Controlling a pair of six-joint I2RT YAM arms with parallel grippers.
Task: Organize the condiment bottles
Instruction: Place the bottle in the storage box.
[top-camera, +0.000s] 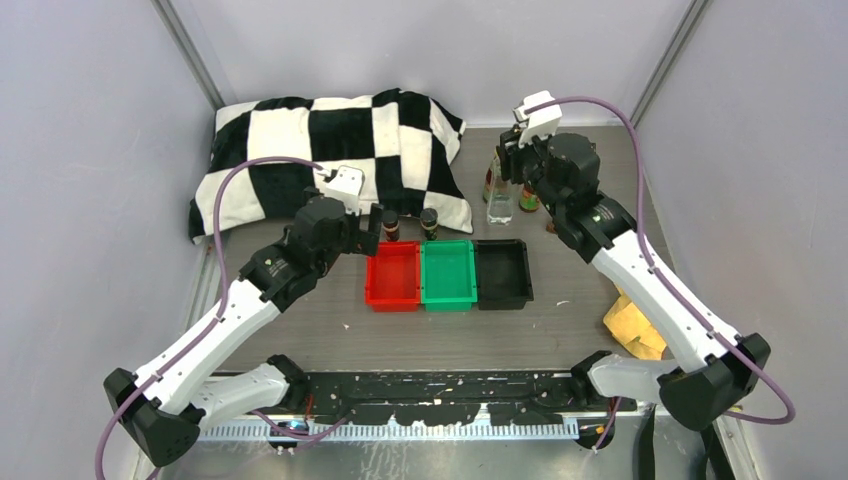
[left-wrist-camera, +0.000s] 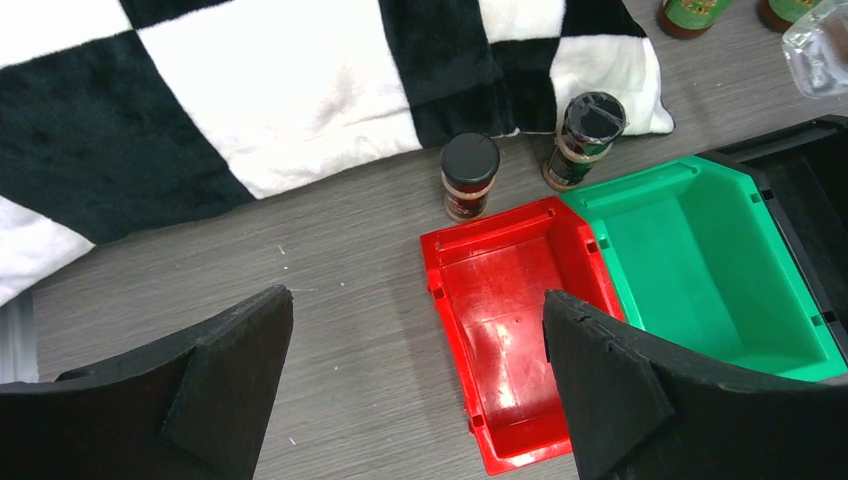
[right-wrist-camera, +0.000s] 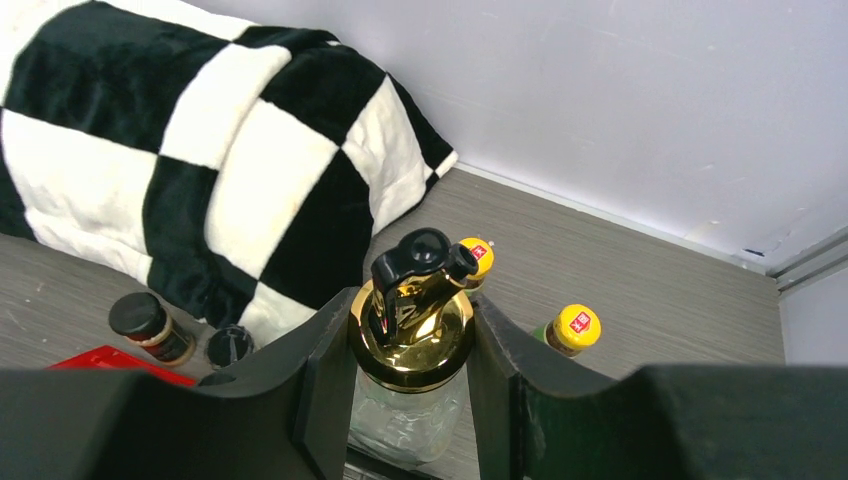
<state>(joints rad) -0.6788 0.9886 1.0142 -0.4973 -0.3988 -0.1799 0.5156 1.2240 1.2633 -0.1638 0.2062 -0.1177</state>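
The right gripper (right-wrist-camera: 410, 335) is pinched onto the gold pourer top of a tall clear glass bottle (right-wrist-camera: 408, 415). The bottle stands upright, its long axis vertical. The black flip lever on the pourer leans toward two o'clock in the right wrist view. The bottle's base is in view just above the bottom edge of that view, and from overhead the gripper hides the gold top.

Just past it, at one and three o'clock, stand two reddish-brown bottles with yellow caps (right-wrist-camera: 477, 254) (right-wrist-camera: 576, 327). Each cap bears a small red square mark that is too small to read, and their bodies are mostly hidden behind the fingers.

The left gripper (left-wrist-camera: 420, 375) hangs spread wide, with nothing between its pads. At twelve o'clock from it are two short dark bottles with black caps (left-wrist-camera: 469, 175) (left-wrist-camera: 583, 138). They stand upright, just beyond the far rims of the red plastic tray (left-wrist-camera: 487, 222) and the green plastic tray (left-wrist-camera: 655, 177). Their label print is blurred.

The black plastic tray (left-wrist-camera: 800, 200) touches the green one at three o'clock and is cut off by the frame. Behind all of this lies a black-and-white chequered pillow (top-camera: 330, 150).
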